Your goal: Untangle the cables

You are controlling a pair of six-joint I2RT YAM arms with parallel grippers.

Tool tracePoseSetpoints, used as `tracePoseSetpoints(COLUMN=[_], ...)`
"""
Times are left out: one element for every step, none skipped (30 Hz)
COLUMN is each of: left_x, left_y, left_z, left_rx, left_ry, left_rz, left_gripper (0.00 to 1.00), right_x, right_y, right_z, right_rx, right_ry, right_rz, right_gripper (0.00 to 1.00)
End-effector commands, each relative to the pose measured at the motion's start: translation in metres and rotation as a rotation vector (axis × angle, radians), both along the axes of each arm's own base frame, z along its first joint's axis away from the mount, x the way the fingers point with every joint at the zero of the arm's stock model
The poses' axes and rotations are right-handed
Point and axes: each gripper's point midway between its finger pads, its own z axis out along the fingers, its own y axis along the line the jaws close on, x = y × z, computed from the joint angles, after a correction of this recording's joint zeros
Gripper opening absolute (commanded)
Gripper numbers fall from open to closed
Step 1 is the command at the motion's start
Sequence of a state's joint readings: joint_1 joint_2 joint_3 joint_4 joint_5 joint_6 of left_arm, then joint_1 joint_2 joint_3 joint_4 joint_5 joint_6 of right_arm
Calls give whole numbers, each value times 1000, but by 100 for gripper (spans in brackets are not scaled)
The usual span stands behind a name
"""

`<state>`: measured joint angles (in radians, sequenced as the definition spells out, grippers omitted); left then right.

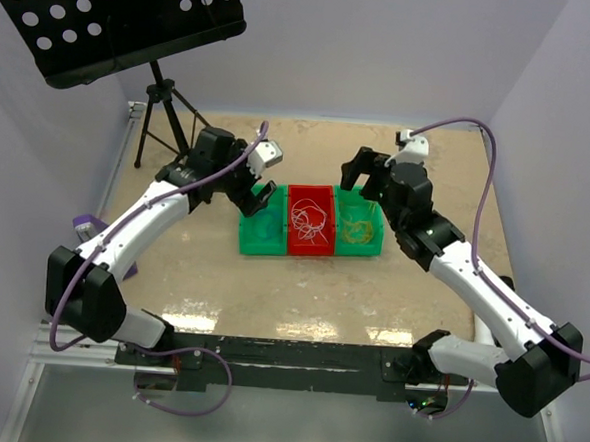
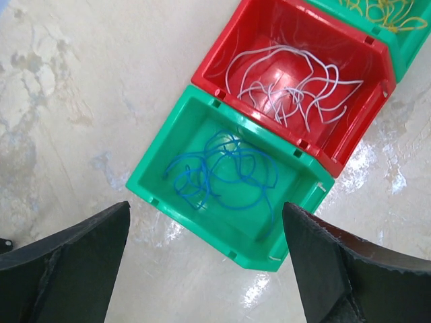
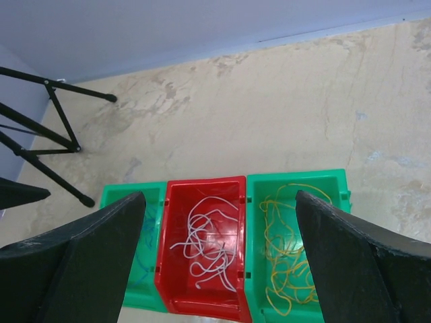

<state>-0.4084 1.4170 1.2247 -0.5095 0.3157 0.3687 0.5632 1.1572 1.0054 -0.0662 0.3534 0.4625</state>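
The desk (image 1: 201, 275), a mottled beige surface, fills the centre of the top view. A black perforated music stand (image 1: 117, 20) on a tripod occupies the upper left of the frame. The left arm (image 1: 150, 212) reaches in from the lower left and the right arm (image 1: 472, 272) from the lower right. Three bins stand in a touching row at centre frame: a green bin (image 1: 258, 247) at left, a red bin (image 1: 310, 252) in the middle, a second green bin (image 1: 358, 251) at right. The left claw (image 1: 255, 194) hangs over the green bin at left, fingers spread wide, gripping nothing. The right claw (image 1: 363, 175) hangs over the rear of the second green bin, likewise spread wide and empty. The cables lie separately, one per bin: the blue cable (image 2: 225, 175) in the green bin at left, the white cable (image 2: 289, 84) in the red bin, the yellow-gold cable (image 3: 286, 256) in the second green bin. Each forms a loose curly heap on its bin floor.
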Motion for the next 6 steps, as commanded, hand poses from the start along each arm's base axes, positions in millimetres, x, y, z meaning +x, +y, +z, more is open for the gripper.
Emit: tracePoseSetpoints(left_x=[-2, 1, 6, 13, 23, 31], left_y=[12, 15, 20, 28, 37, 51], left_z=[-17, -16, -12, -6, 1, 9], left_rx=[23, 8, -2, -5, -23, -36], left_ry=[54, 34, 12, -27, -69, -111], left_rz=[33, 48, 77, 127, 203, 292], left_gripper=[100, 100, 100, 100, 100, 100], right_x=[-5, -6, -8, -10, -12, -13], right_y=[0, -2, -4, -6, -10, -13], right_z=[20, 21, 26, 27, 29, 33], right_rx=[26, 26, 34, 34, 37, 39], right_ry=[-65, -70, -85, -95, -102, -113], right_rz=[27, 21, 16, 11, 2, -10], right_gripper=[99, 99, 99, 99, 99, 99])
